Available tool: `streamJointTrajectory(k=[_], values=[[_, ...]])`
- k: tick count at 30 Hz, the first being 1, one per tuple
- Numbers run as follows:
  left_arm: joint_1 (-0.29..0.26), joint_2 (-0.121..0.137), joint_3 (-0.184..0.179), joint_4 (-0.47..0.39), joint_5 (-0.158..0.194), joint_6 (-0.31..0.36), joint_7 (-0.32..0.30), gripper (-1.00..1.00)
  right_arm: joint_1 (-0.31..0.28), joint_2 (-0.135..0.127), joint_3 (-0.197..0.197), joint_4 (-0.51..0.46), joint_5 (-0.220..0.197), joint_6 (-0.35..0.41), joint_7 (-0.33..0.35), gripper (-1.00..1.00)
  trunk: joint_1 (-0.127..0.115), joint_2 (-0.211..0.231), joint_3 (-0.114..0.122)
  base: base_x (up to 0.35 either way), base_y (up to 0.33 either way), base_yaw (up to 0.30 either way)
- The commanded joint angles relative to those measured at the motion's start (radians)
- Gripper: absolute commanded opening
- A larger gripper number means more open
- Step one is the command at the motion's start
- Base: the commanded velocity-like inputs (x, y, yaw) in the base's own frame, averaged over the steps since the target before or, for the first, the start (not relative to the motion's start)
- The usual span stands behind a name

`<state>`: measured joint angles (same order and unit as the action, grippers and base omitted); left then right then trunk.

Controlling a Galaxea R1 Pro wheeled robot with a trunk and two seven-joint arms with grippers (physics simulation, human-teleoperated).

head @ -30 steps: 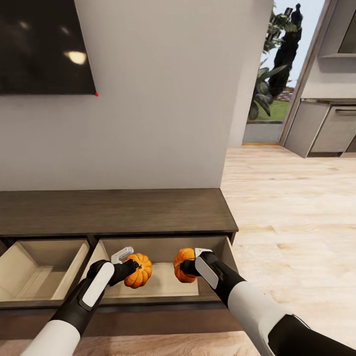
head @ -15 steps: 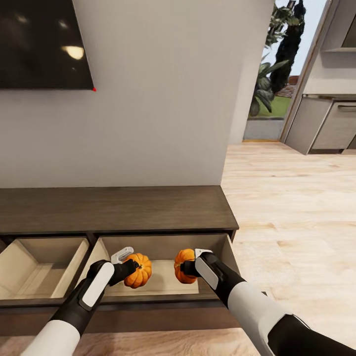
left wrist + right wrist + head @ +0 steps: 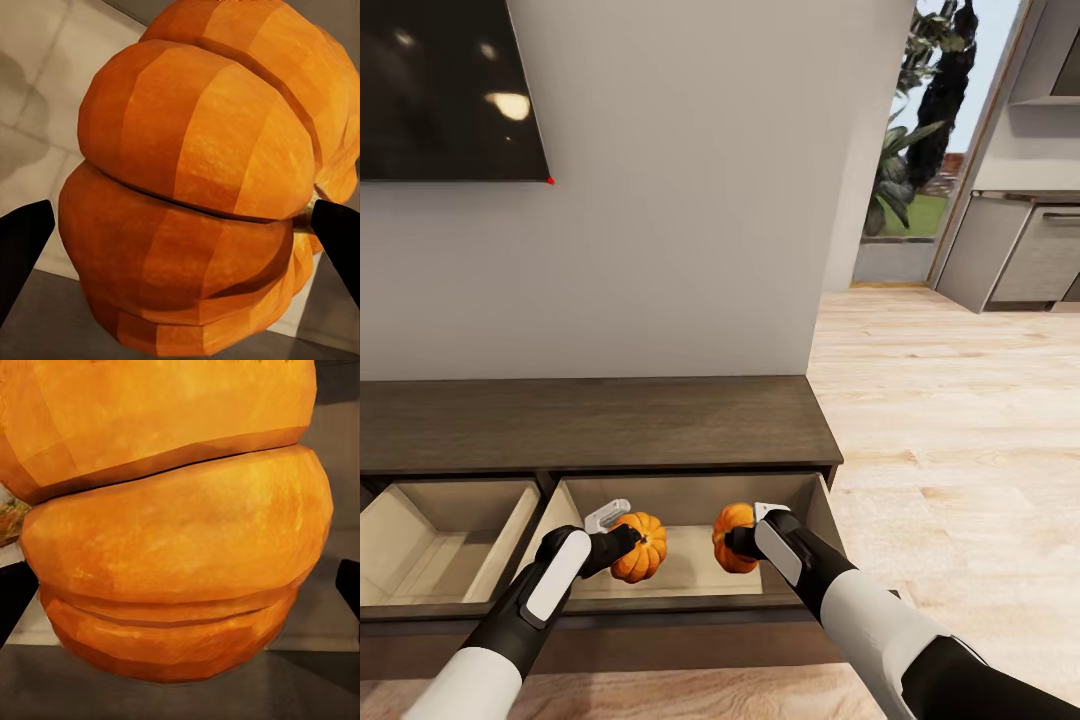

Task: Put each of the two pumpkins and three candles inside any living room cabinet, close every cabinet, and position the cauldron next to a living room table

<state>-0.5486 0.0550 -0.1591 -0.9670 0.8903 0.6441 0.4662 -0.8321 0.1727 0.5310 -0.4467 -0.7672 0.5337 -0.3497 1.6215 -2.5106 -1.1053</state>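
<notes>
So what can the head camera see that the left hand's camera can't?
The head view takes in the whole scene: the long brown cabinet with its two open drawers, the second pumpkin in the right gripper, the wood floor and the dark screen on the wall. The left wrist view gives a close-up of the pumpkin's ribs and the two dark fingertips at its sides. Both show the left gripper holding its pumpkin over the pale drawer bottom.

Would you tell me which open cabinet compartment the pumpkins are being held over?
The compartment at the cabinet's right end; both pumpkins hang above it, none above its left neighbour.
</notes>
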Motion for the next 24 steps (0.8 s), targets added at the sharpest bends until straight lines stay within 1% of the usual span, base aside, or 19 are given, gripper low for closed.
streamJointTrajectory(k=[1,10,11,24], values=[[-0.001,0.001,-0.004,-0.002,0.010,0.000,0.011,-1.00,-0.001,-0.001,0.007,-0.001,-0.011,0.002,-0.009,1.00,0.000,0.000,-0.001,0.000,0.000,0.000],[-0.001,0.002,-0.003,-0.002,0.009,0.000,0.011,-1.00,-0.001,-0.001,0.007,-0.002,-0.011,0.002,-0.009,1.00,0.000,0.000,-0.001,0.000,0.000,0.000],[-0.001,0.002,-0.003,-0.002,0.009,0.000,0.011,1.00,-0.001,-0.001,0.007,-0.002,-0.011,0.002,-0.009,1.00,0.000,0.000,-0.001,0.000,0.000,0.000],[-0.001,0.000,-0.003,-0.002,0.010,0.000,0.009,1.00,-0.001,-0.001,0.007,-0.003,-0.011,0.002,-0.009,1.00,0.000,0.000,-0.001,0.000,0.000,0.000]])
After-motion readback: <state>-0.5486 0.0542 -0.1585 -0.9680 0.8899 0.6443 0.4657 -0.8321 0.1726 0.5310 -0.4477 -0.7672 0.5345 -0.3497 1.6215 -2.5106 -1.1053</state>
